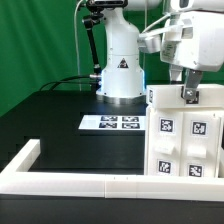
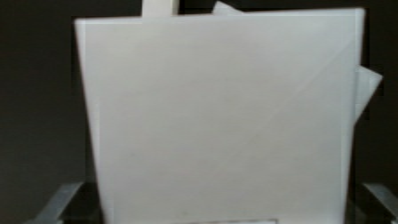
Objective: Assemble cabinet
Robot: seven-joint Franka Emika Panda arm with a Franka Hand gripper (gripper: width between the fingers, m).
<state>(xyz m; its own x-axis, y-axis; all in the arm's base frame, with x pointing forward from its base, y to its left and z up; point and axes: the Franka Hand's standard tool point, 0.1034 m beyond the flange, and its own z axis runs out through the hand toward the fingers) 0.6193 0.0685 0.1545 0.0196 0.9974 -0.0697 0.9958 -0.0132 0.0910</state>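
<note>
The cabinet [image 1: 184, 135] stands upright, tagged fronts facing the camera; the jaws are closed on its top piece.

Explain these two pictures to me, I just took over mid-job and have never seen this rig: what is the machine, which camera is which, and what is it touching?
The exterior view shows a white robot arm on a black table. Its gripper reaches down onto the top of the cabinet, a white boxy body with black-and-white tags on its front. The flat marker board lies on the table, and a long white rail borders it. The wrist view looks down past the fingers at a cabinet panel filling the frame. The gripper is closed on the cabinet's top piece.
</note>
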